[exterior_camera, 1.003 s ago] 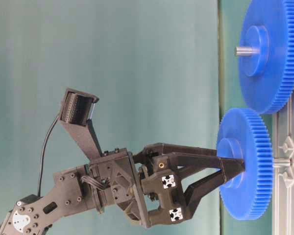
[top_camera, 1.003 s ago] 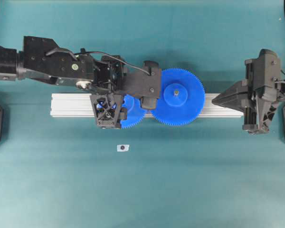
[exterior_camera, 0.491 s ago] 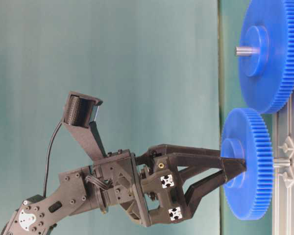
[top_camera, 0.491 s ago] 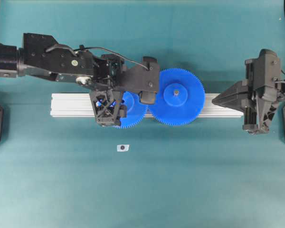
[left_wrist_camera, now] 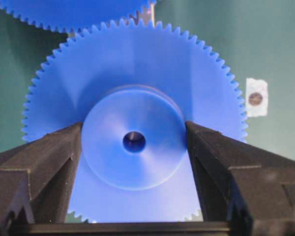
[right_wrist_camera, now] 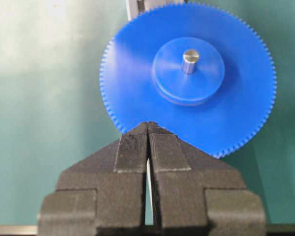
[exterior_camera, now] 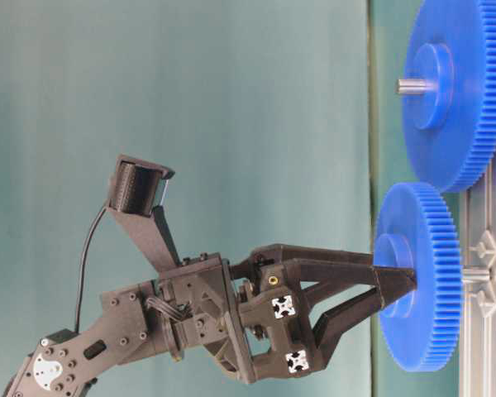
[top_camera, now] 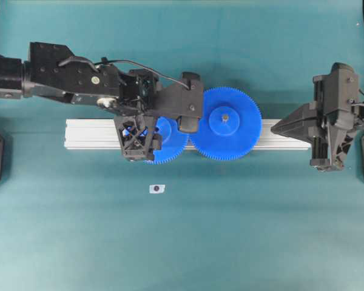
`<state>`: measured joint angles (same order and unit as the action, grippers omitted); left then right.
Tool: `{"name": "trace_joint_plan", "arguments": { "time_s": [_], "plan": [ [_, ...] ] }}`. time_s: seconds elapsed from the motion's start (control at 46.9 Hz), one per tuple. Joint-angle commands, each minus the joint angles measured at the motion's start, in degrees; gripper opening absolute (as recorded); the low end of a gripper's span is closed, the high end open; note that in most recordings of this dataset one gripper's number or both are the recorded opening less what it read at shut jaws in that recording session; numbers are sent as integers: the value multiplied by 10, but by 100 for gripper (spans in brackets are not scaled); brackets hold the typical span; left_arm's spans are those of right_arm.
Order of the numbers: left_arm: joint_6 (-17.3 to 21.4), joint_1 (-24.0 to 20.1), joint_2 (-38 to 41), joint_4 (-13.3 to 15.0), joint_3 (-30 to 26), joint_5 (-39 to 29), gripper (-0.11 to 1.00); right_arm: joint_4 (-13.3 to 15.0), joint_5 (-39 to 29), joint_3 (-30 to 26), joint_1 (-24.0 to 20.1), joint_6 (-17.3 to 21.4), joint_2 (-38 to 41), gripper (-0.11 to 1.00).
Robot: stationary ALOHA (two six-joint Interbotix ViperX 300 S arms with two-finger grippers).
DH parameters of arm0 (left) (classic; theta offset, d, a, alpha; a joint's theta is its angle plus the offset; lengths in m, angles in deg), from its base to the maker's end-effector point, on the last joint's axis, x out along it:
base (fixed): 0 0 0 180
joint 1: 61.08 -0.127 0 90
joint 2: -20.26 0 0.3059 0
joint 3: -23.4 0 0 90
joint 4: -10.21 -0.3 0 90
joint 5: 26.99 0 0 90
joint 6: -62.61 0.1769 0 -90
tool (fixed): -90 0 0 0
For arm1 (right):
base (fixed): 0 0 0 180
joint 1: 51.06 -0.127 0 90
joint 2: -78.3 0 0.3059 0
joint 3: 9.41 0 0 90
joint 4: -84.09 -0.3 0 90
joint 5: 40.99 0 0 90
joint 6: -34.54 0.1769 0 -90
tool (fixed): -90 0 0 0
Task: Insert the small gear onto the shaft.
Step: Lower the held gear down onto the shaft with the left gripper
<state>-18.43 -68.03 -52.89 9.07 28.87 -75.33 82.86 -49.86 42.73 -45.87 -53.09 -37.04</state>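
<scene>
The small gear point(top_camera: 165, 140) is held by its raised hub in the left claw point(top_camera: 137, 140), one finger pressed to each side of the hub in the left wrist view. It lies over the ribbed aluminium bar point(top_camera: 91, 134), just at 9 o'clock of the larger gear point(top_camera: 225, 123), their toothed rims meeting or overlapping. In the table-level view a short silvery pin point(exterior_camera: 474, 274) is seen between the small gear and the bar. A small shiny piece point(top_camera: 156, 188) rests alone on the bench point(top_camera: 230, 236), at 6 o'clock of the small gear and well apart from it. The right claw point(top_camera: 275, 127) is seen pressed shut and empty at the bar's 3 o'clock end. Compared with a second ago, the small gear and left claw have shifted slightly toward 12 o'clock in the overhead view; the right claw is unchanged.
</scene>
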Motion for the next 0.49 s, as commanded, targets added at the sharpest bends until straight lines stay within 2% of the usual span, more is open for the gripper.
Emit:
{"name": "trace_joint_plan", "arguments": {
  "time_s": [0.0,0.469],
  "plan": [
    [2,-21,-5,-4,-3,-12,69,0,4,-6,-1,2,-2,2],
    [1,-20,-1,-4,-4,-27,69,-1,3,-5,-1,2,-2,2]
  ]
}}
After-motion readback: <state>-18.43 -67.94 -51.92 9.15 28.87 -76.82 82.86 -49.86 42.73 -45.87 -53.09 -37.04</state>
